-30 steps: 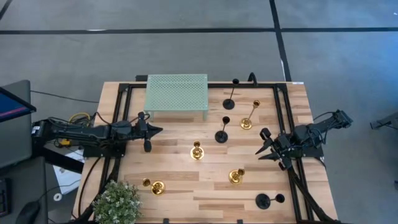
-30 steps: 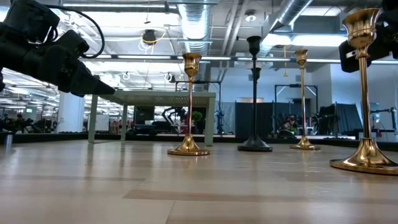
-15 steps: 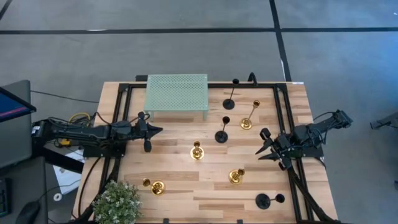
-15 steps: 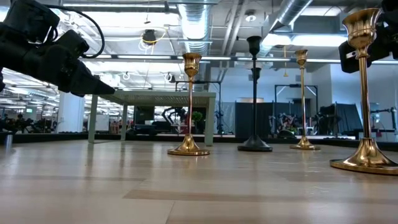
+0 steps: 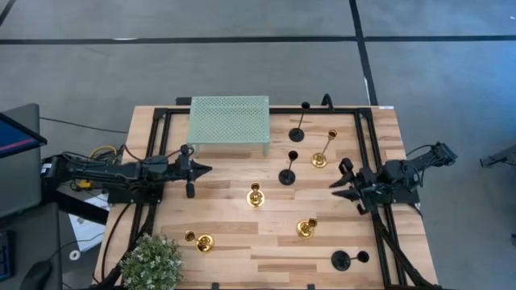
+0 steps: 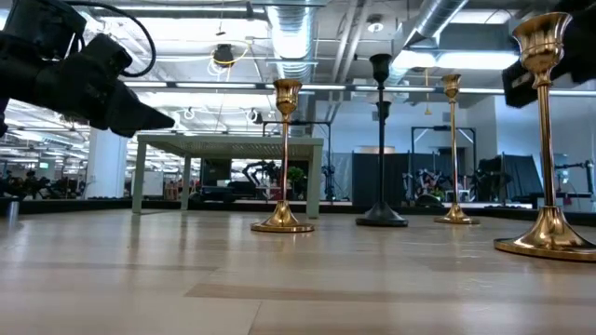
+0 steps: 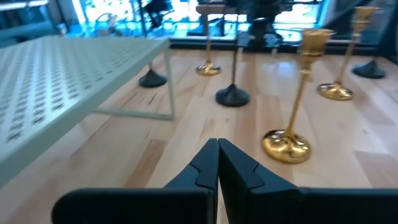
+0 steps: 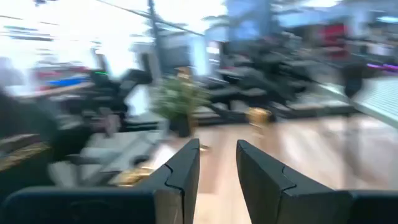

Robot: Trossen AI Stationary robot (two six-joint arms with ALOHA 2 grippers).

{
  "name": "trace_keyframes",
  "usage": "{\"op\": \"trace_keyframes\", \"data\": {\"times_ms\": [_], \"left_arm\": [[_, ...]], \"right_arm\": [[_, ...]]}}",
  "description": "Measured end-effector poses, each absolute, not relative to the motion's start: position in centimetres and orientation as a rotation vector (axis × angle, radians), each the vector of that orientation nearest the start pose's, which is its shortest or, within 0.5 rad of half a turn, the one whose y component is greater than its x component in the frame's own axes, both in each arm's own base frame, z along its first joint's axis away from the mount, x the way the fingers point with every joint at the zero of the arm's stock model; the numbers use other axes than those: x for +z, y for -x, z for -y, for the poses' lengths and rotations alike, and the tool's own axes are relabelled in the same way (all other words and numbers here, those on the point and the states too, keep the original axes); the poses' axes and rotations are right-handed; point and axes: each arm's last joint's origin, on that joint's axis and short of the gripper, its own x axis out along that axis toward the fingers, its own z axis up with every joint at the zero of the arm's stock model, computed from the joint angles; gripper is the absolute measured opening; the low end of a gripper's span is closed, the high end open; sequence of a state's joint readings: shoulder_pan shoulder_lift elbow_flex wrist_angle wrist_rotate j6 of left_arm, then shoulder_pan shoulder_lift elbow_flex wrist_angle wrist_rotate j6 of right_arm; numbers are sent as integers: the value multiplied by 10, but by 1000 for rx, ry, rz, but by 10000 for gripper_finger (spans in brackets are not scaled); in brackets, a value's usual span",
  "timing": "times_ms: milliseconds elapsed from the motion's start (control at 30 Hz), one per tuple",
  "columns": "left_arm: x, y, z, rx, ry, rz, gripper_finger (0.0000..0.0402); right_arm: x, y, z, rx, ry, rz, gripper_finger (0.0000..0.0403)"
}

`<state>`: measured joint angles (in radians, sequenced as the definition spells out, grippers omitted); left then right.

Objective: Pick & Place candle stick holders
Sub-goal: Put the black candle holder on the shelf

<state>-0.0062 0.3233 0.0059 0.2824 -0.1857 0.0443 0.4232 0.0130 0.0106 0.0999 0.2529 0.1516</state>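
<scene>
Several candle stick holders stand upright on their round bases on the wooden table. Gold ones stand at the middle (image 5: pixel 255 196), the near right (image 5: pixel 305 229), the near left (image 5: pixel 201 242) and the far right (image 5: pixel 320 159). Black ones stand at the middle (image 5: pixel 288 175), the far edge (image 5: pixel 298 131) and the near right (image 5: pixel 343 259). My left gripper (image 5: pixel 201 169) hovers shut at the table's left, pointing level toward the middle. My right gripper (image 5: pixel 337 179) hovers open at the table's right with nothing between its fingers (image 8: pixel 186 168).
A pale green mesh rack (image 5: pixel 229 119) stands on thin legs at the far left-middle. A potted plant (image 5: pixel 153 262) sits at the near left corner. Black frame rails (image 5: pixel 153 161) run along the table's sides. Bare wood lies between the holders.
My right gripper has swung in place, its fingertips going toward the table's far edge, and it stays open. My left gripper has tipped its shut tip up a little. No holder has moved.
</scene>
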Motion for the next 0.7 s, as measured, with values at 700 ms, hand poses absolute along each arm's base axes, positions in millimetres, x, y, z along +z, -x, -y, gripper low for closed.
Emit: {"op": "trace_keyframes", "data": {"times_ms": [700], "left_arm": [[202, -118, 5, -137, 21, 92, 8]], "right_arm": [[203, -101, -41, 99, -230, 49, 38]]}}
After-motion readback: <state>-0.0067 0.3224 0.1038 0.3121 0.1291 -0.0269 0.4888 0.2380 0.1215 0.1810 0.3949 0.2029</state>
